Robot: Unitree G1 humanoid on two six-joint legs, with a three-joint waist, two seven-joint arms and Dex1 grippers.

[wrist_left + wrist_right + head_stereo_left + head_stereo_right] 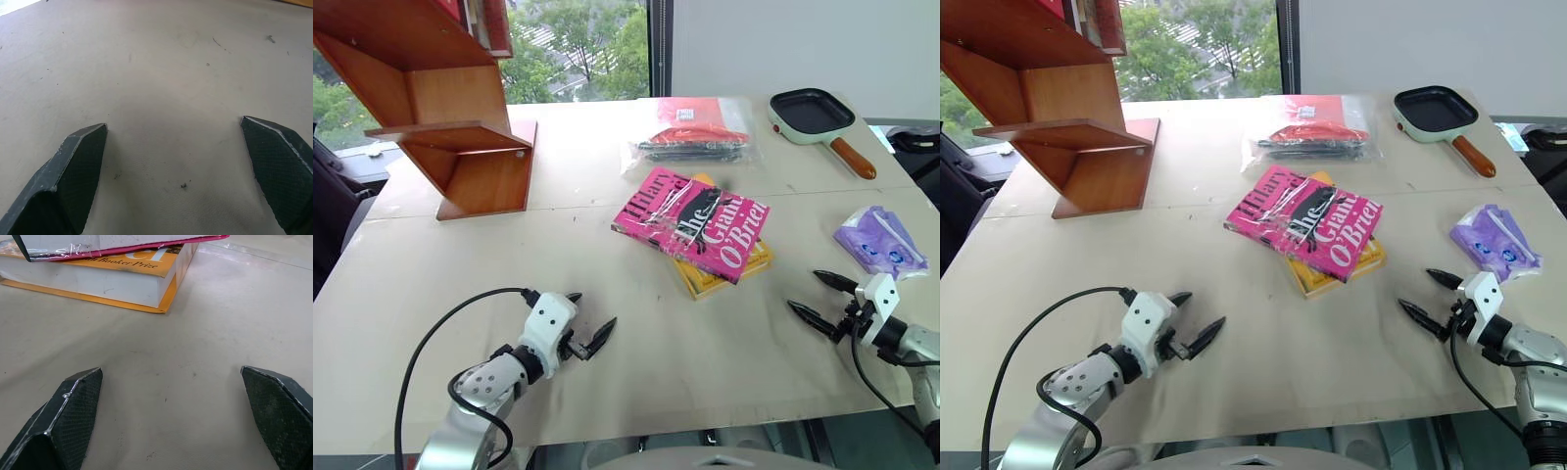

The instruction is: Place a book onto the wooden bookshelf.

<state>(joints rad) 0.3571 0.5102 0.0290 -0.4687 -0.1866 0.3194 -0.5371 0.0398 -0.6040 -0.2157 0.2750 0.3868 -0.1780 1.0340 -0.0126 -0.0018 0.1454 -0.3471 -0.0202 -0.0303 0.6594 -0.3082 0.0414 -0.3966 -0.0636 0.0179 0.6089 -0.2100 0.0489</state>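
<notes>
Lying between both open grippers, farther back: the book (pixel 692 223).

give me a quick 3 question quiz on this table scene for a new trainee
1. True or false: the pink book already stands on the wooden bookshelf.
2. What lies directly under the pink book?
A. a yellow book
B. the frying pan
C. the purple bag
3. In a word, how do the fingers of the left gripper and the right gripper stand?

Key
1. False: it lies flat on the table, apart from the shelf.
2. A: the yellow book sits beneath it, while the frying pan and the purple bag lie apart.
3. Open, both empty above the table.
</notes>
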